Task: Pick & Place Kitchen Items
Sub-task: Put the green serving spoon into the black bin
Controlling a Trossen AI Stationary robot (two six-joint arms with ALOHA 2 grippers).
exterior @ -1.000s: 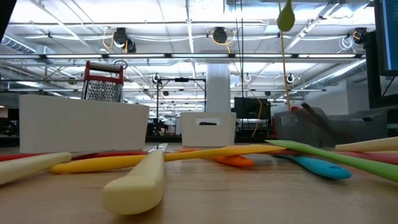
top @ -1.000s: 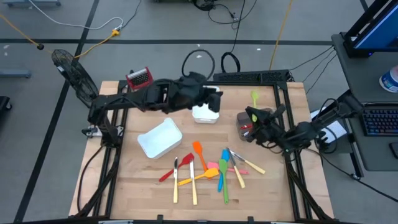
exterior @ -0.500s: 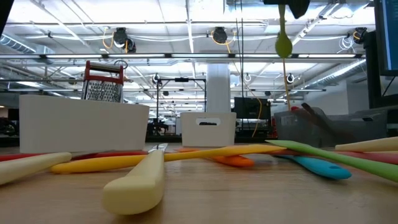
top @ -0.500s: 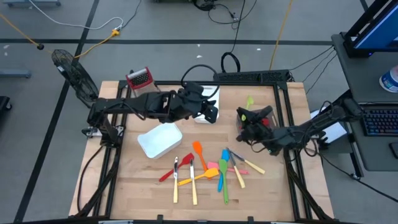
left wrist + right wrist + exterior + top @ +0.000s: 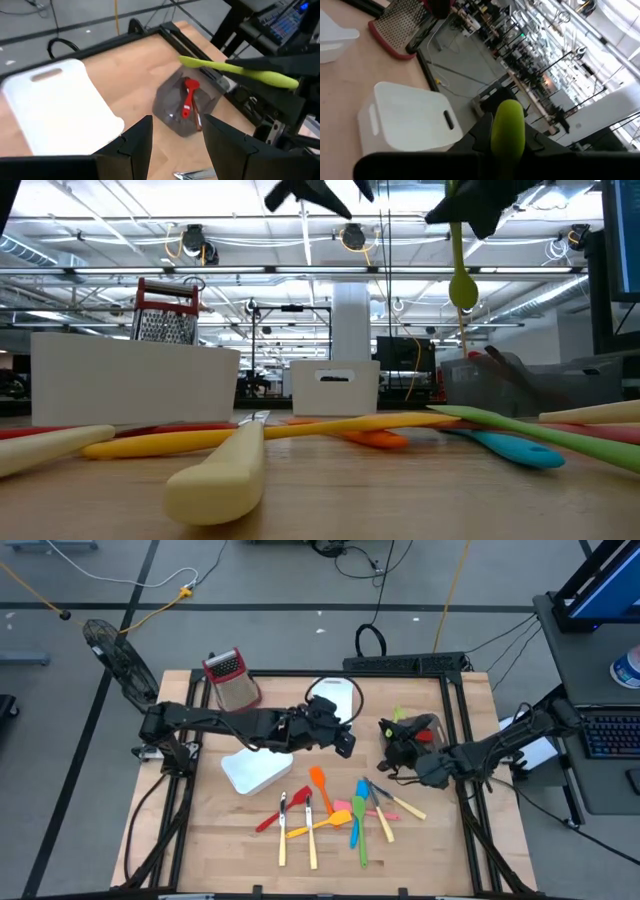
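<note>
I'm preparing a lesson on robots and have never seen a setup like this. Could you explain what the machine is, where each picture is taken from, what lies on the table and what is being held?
These are two dark robot arms at a wooden table, each ending in a two-finger gripper. One picture looks straight down from above, one looks level across the tabletop, and two come from cameras on the arms' wrists.

On the table lie a pile of colourful utensils, two white bins, a grey bin with a red utensil inside, and a metal grater.

The right gripper is shut on a green spoon, holding it over the grey bin. The left gripper hangs open and empty above the middle of the table.
</note>
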